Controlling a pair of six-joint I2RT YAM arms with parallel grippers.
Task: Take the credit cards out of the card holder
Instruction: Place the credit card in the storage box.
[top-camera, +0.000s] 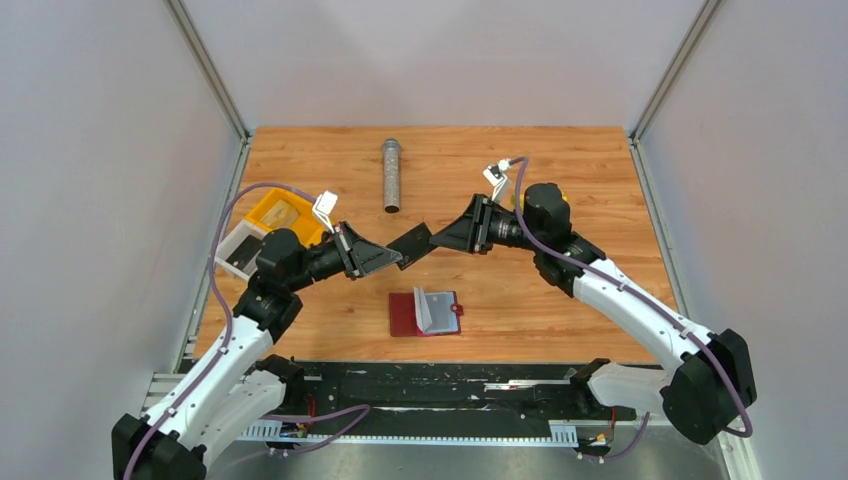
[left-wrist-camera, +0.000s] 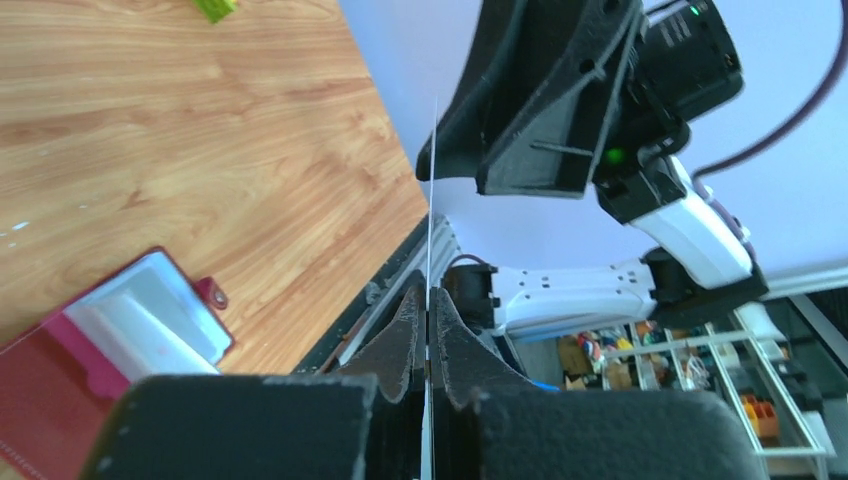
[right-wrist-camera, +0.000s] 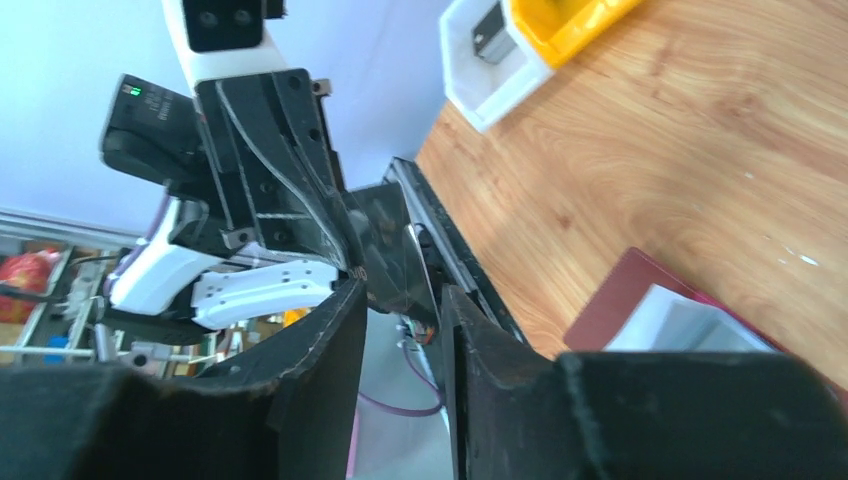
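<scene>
The left gripper is squeezing a dark card up in the air, over the middle of the table. Its fingers are pressing tight on one end of the card. In the left wrist view the card is showing only its thin edge, like a line. It is sticking straight out from between the closed fingers.

The right gripper is facing the left one from the other side, at the far end of the same card. In the right wrist view its two fingers are standing apart with a gap between them. The dark card is sitting in that gap. It looks like these fingers are not pressing on the card, but that spot is dark and hard to see.

The card holder is lying open on the table, under the two grippers and a bit nearer to the arm bases. Its dark-red cover is lying flat, and a light blue-grey pocket is standing up in the middle. Both grippers are staying apart from it.

A yellow tray and a white tray are sitting side by side at the left edge of the table, by the left arm. A metal tube is lying farther back.
</scene>
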